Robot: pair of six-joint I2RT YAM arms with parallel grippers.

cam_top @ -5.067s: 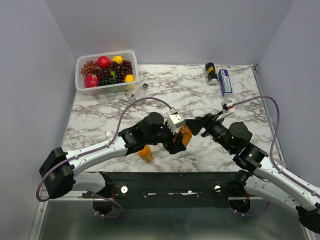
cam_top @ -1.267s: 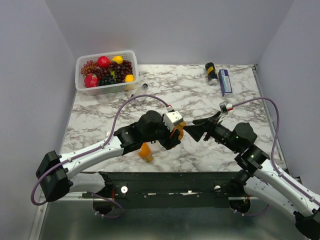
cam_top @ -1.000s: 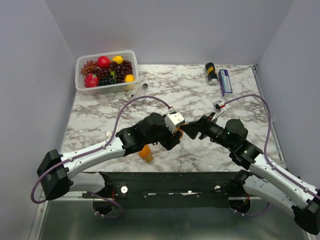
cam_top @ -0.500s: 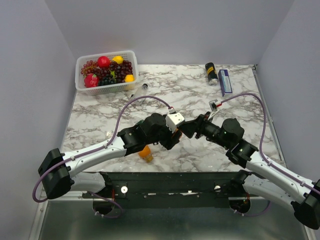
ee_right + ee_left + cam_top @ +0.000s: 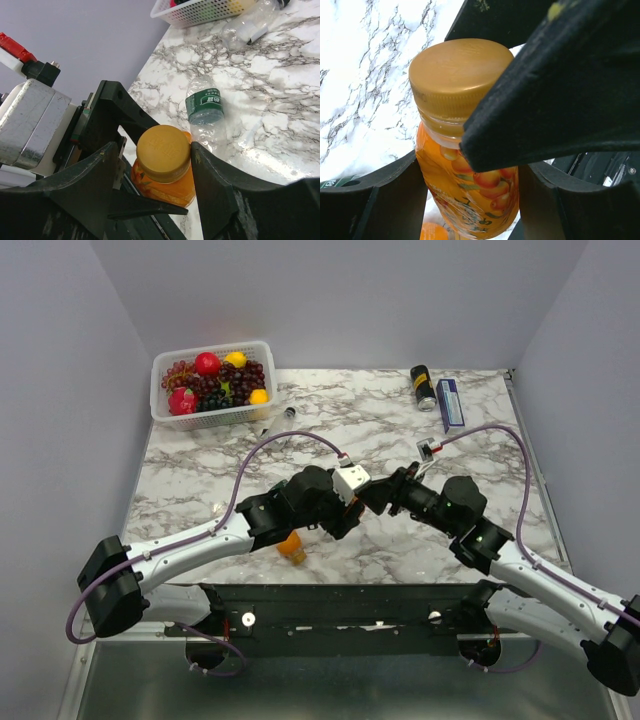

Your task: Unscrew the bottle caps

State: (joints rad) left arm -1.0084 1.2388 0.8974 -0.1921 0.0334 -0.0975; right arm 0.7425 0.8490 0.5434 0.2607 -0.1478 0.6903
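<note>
Surface: white marble-pattern table top (image 5: 380, 410) with grey veins. Room: plain lilac-grey walls (image 5: 350, 300) on three sides.

Count: two orange-juice plastic bottles, two clear plastic bottles, one white slatted fruit basket (image 5: 205, 420), one black drink can (image 5: 423, 387), one blue box (image 5: 450, 405).

Left pincer (image 5: 470, 200) clamps the first juice bottle (image 5: 465, 175) by its body. Its round orange screw cap (image 5: 162, 152) sits between the fingers of the right pincer (image 5: 155, 150). One finger touches the cap; a firm grip cannot be told.

Second juice bottle (image 5: 292, 546) lies on the near side of the left pincer. Green-labelled clear bottle (image 5: 205, 112) lies just beyond the right pincer. Other clear bottle (image 5: 245, 25) lies farther off, beside the basket.
</note>
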